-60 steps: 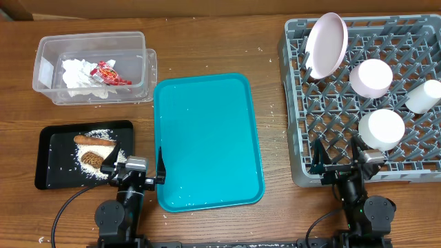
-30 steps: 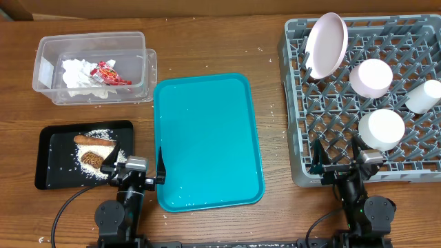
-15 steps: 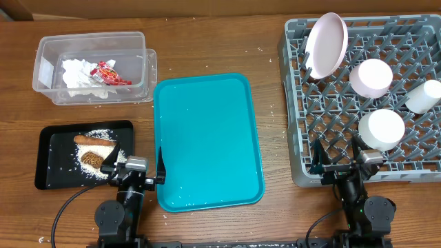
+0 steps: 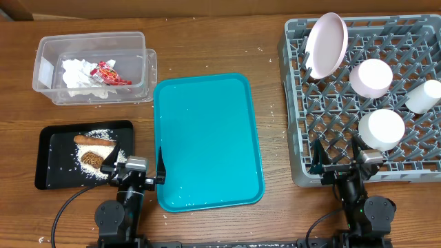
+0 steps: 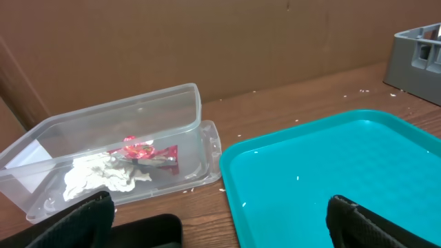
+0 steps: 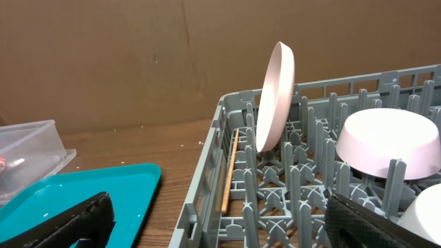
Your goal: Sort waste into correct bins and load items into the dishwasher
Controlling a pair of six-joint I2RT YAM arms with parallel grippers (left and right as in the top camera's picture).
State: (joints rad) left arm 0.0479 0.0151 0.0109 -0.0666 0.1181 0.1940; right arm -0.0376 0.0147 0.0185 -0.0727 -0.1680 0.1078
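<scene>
The clear tub at the back left holds a crumpled white napkin and a red-and-white wrapper. On the black tray lie rice, a carrot-like piece and a brown lump. The grey rack carries an upright plate and three white cups or bowls. My left gripper stands open and empty between the black tray and the teal tray. At the rack's near edge my right gripper is open and empty too.
In the left wrist view the tub with napkin and wrapper is ahead, left of the teal tray. The right wrist view has the plate, a bowl and a thin wooden stick in the rack.
</scene>
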